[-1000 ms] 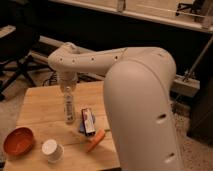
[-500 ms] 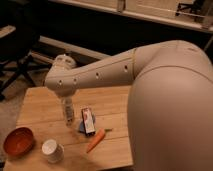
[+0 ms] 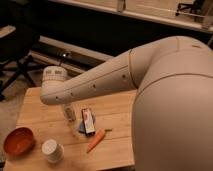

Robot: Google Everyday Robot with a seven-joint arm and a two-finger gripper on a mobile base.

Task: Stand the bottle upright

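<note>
Far left and below the gripper (image 3: pixel 66 105), a red-orange bowl (image 3: pixel 19 141) sits at the corner of the wooden table (image 3: pixel 117 107). A white cup (image 3: pixel 51 150) stands below the gripper, slightly left. The gripper hangs under the pale arm (image 3: pixel 100 80), whose wrist blocks most of it; how wide it stands, or whether it grasps anything, I cannot tell. Right beneath it is the bottle (image 3: pixel 69 114), long axis close to vertical, lower end at the tabletop, upper end hidden up by the gripper. Just right lies a red-white-black packet (image 3: pixel 88 121), and lower right a carrot (image 3: pixel 95 140) lies slanted.
</note>
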